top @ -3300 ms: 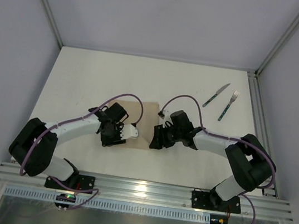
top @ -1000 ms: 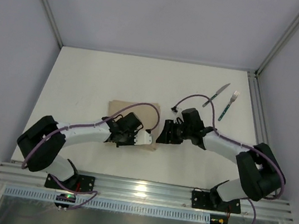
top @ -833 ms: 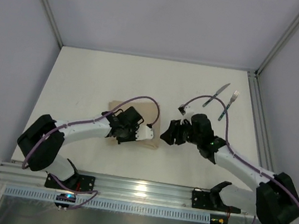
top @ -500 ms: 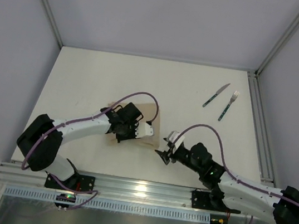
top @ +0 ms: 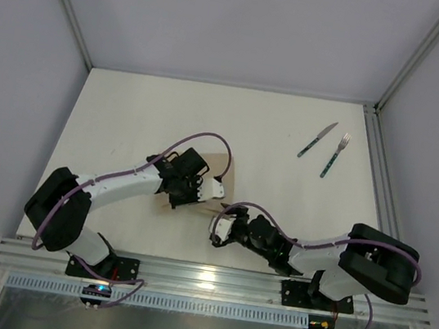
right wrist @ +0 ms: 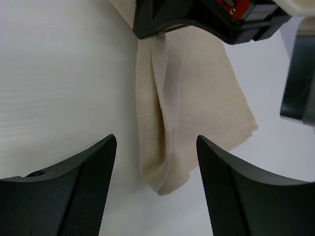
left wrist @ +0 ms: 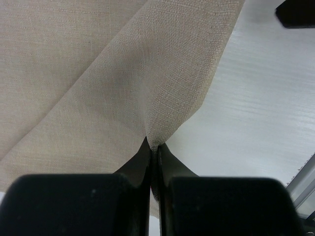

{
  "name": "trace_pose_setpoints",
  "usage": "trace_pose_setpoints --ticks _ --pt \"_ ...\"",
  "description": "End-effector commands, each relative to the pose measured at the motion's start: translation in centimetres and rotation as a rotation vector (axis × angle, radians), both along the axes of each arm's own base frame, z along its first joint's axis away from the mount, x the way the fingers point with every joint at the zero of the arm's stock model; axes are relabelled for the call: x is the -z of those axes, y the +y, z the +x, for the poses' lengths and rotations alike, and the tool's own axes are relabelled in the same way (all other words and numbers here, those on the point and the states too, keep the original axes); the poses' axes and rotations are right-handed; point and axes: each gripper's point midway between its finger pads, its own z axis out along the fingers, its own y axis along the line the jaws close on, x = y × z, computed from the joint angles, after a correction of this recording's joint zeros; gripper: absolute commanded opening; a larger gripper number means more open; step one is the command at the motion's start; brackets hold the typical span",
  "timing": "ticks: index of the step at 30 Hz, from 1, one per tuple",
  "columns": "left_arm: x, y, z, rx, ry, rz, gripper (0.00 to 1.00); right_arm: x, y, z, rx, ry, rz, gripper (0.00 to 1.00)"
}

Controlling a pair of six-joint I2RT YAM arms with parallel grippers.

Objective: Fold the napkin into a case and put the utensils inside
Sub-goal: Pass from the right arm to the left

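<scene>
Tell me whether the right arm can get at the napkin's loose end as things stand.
Probably yes. The right arm's fingers stand open, with the napkin's edge right between them. The left arm's fingers pinch the cloth farther along, leaving its near end free.

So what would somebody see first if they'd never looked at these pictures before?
Probably the tan napkin in the middle of the table, pinched at its edge by the shut left gripper so the cloth puckers up. Next comes the right gripper, open and empty, right at the napkin's edge on the near side. At the back right lie the knife and the fork, side by side, away from both arms.
</scene>
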Motion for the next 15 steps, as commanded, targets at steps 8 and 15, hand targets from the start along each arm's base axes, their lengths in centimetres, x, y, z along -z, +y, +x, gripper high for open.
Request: trace_pose_setpoints --ticks 8,15 --pt "-1.5 -0.7 0.1 0.015 0.009 -0.043 0.0 1.3 1.2 1.7 0.054 -0.103 -0.089 0.7" --pt "-1.2 -0.7 -0.4 0.025 0.044 -0.052 0.0 2.8 0.8 3.4 0.143 -0.129 -0.142 0.45"
